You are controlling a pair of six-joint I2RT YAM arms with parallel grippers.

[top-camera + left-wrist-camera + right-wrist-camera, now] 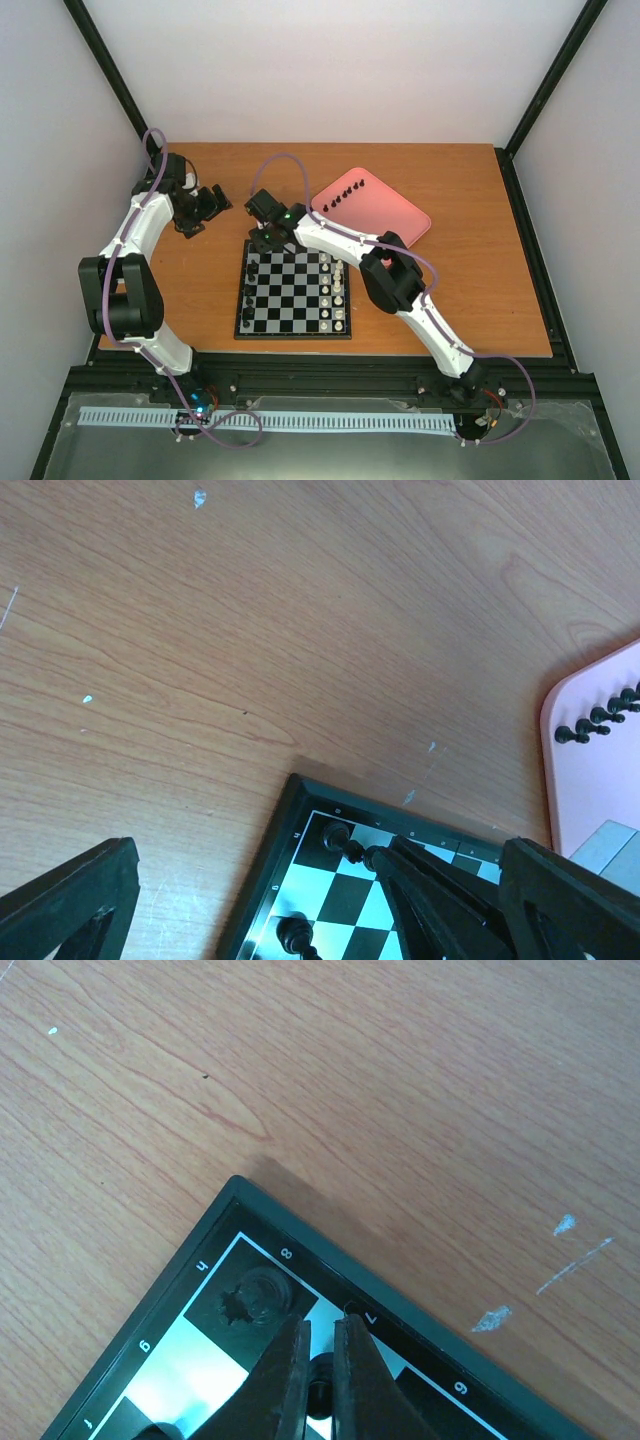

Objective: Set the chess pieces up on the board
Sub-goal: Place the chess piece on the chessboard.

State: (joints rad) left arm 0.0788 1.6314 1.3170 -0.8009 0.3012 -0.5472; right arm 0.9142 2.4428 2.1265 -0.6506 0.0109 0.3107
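Wooden table [480, 290], board [293, 290], white walls [350, 60]

Pink rounded tray [392, 212] on wooden table [480, 285]; black pieces [338, 292] in a row

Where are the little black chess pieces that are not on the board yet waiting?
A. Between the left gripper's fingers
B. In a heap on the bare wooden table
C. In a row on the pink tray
C: the little black pieces stand in a row on the pink tray, which lies on the table just past the far right corner of the board.
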